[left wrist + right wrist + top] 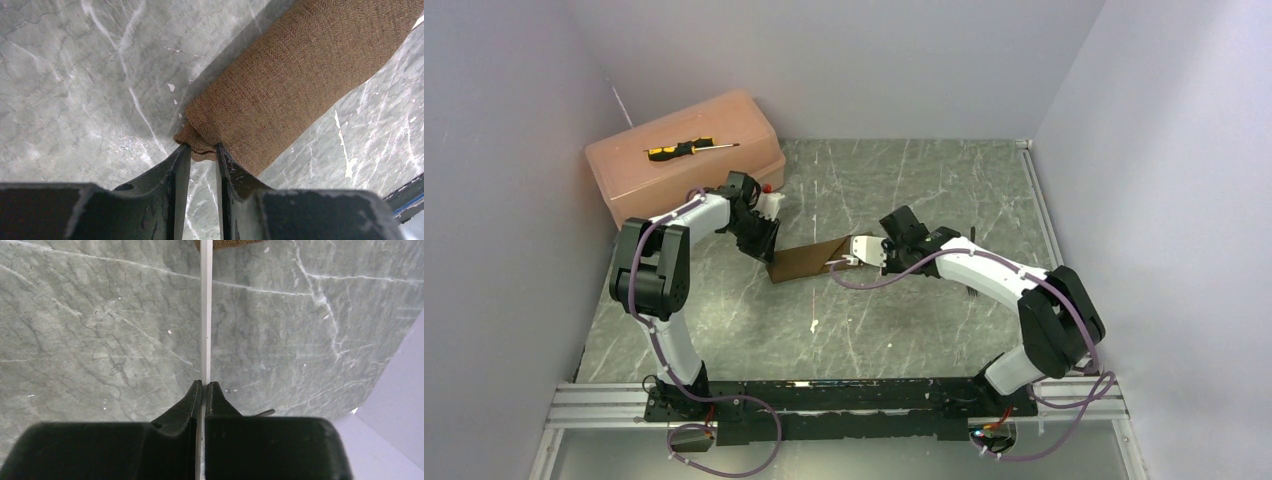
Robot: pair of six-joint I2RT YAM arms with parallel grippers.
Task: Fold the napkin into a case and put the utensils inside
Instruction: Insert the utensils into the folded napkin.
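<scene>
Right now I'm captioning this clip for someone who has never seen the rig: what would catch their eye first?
Mid-table, the brown napkin stretches as a narrow folded strip between both arms. The left gripper pinches its corner, while the right gripper holds a thin pale utensil pointed at the cloth's other end. At back left, a pink box carries a yellow-and-black screwdriver on its lid.

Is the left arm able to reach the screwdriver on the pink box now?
Probably not yet: the left gripper is shut on the napkin. The screwdriver lies uncovered on the box, close behind that arm.
</scene>
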